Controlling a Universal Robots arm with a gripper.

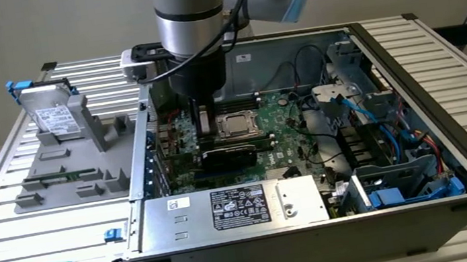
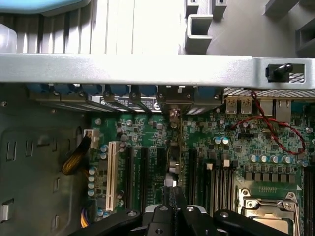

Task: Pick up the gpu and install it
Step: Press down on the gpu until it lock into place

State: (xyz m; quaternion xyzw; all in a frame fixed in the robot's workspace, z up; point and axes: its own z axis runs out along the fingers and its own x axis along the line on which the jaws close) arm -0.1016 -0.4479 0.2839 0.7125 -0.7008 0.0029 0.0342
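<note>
Gpu (image 2: 171,164) edge-on, not held by the closed fingers (image 2: 178,199), over motherboard slots (image 2: 142,172)

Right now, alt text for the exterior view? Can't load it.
A robot arm reaches down into an open computer case, its gripper shut above the motherboard, near a black gpu beside the CPU socket. On the exterior view's left, a grey parts tray holds a silver hard drive.

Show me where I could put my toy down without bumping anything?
The slatted table is bare past the computer case, on the exterior view's right. It's crowded inside the case, where the gripper is near the gpu, and on the grey tray.
</note>
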